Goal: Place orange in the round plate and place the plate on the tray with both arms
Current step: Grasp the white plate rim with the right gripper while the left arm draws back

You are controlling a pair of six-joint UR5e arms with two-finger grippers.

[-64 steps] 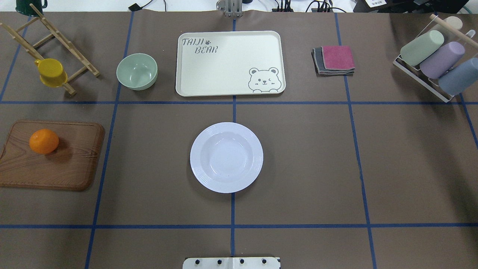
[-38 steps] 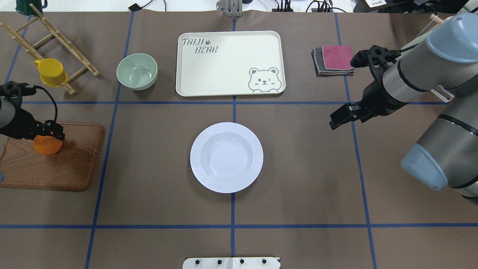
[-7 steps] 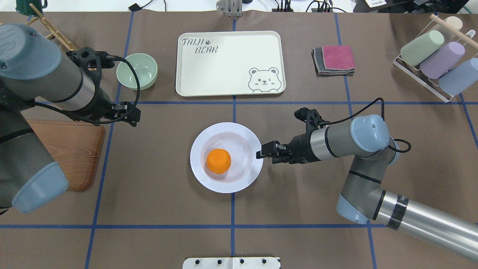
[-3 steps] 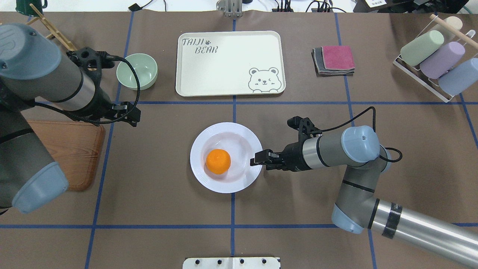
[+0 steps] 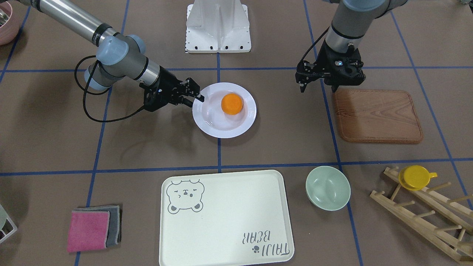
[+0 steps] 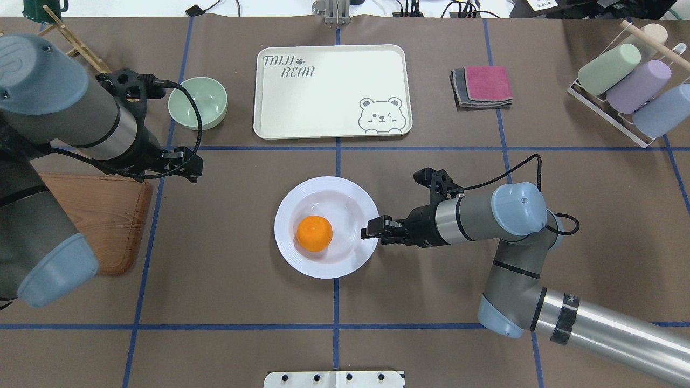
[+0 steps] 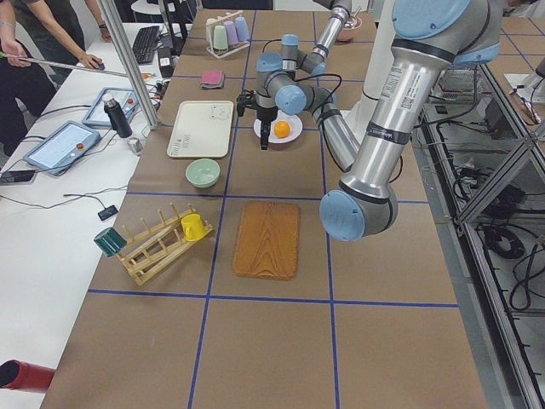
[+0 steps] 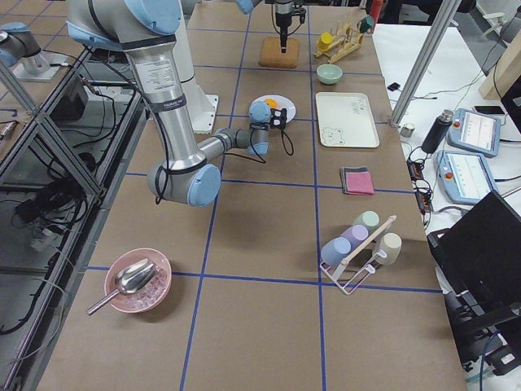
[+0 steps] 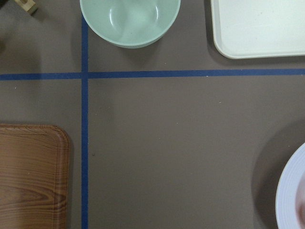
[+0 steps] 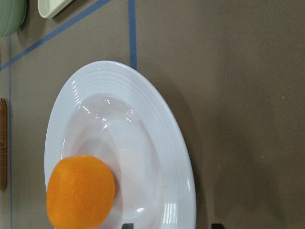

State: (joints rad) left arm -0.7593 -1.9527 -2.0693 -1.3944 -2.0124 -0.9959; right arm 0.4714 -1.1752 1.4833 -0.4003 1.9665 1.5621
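The orange (image 6: 314,233) lies in the plate (image 6: 323,269). The right claw (image 6: 370,229) straddles its rim, spread; the left claw (image 5: 317,88) hangs spread beside the wooden board (image 5: 377,116).

Brown-covered table (image 6: 442,280), blue tape grid (image 6: 232,326). White side bench (image 7: 43,221) alongside: tablets (image 7: 56,145), keyboard (image 7: 156,38). Aluminium post (image 7: 128,60). Black cables (image 7: 509,241) on floor.
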